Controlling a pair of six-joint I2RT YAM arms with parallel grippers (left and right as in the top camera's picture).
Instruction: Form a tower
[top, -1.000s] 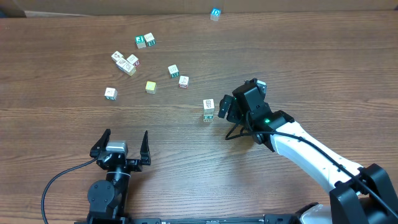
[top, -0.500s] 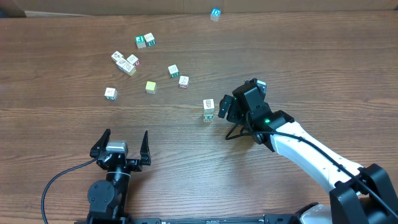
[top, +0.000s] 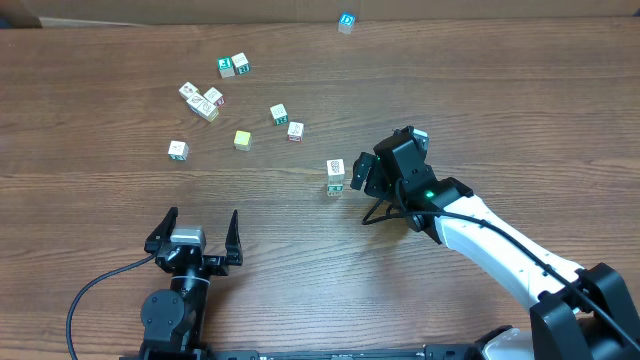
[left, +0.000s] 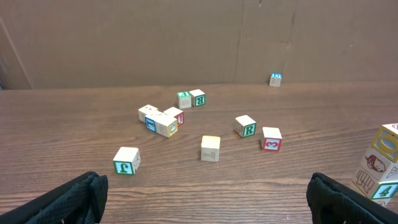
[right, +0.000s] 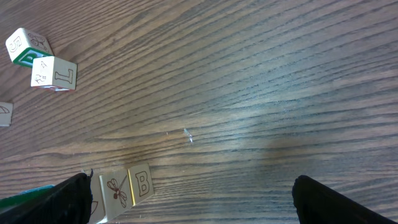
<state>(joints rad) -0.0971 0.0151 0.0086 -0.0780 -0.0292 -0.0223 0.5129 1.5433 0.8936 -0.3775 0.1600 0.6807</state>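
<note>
Matt wood-grain table (top: 500, 100); tower (top: 335, 175) of smooth, printed wooden cubes.

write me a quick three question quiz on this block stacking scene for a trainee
1. True or false: the right gripper is shut on the tower.
2. Fill in: the left gripper stands ___ (open or shut), with nothing between its fingers.
3. Where is the blue-topped cube? A) alone near the far edge of the table B) on top of the tower C) in the left gripper

Key: 1 false, its jaws stand open beside the tower. 2 open. 3 A.
</note>
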